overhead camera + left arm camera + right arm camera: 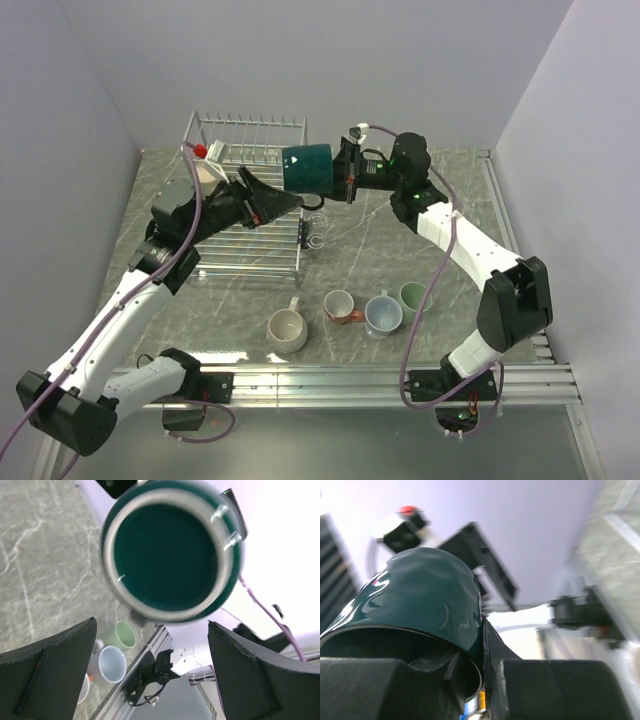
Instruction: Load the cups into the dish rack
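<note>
My right gripper (pixel 341 172) is shut on the rim of the dark green mug (pixel 307 168) and holds it on its side in the air over the right edge of the dish rack (pixel 250 250). In the right wrist view one finger sits inside the mug (pixel 420 595) and one outside. My left gripper (pixel 285 208) is open and empty just left of the mug, its base (pixel 170 550) facing the spread fingers (pixel 55 670). The cream (pixel 287 330), red-brown (pixel 340 305), blue-grey (pixel 383 314) and pale green (pixel 413 297) mugs stand on the table. A tan shape (pixel 210 175) shows behind the left arm in the rack.
The rack stands at the back left against the wall. The four mugs form a row in front of the rack's right corner, between the two arms. An aluminium rail (pixel 380 380) runs along the table's near edge.
</note>
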You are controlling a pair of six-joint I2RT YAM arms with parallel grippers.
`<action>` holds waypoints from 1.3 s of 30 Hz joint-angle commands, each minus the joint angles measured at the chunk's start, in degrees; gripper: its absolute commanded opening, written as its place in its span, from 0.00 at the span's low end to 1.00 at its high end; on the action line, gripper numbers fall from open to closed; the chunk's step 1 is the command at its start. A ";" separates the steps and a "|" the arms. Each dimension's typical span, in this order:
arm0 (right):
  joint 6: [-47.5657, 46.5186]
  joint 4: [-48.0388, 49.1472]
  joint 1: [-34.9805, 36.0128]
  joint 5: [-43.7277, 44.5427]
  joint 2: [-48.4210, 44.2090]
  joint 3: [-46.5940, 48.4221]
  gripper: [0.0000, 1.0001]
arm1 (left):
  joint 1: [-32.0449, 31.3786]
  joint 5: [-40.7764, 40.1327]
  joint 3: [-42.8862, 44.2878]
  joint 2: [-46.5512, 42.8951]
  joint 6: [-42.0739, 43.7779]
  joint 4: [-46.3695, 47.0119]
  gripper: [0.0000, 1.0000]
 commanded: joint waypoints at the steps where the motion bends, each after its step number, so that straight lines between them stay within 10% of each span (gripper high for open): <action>1: 21.98 28.62 0.74 -6.11 -0.42 1.70 0.00 | -0.12 1.12 -1.38 -3.16 -1.93 7.69 0.99; 27: 17.87 18.96 7.95 -8.92 1.61 -1.55 0.00 | 1.11 1.91 4.50 -4.67 -1.67 7.87 0.99; 33: 18.92 20.62 8.39 -8.31 2.31 -2.25 0.00 | 1.11 3.74 4.33 -3.44 -2.28 8.92 0.81; 39: 22.43 24.84 8.65 -7.43 4.15 -2.16 0.01 | 1.02 5.07 2.83 -2.91 -4.39 11.39 0.33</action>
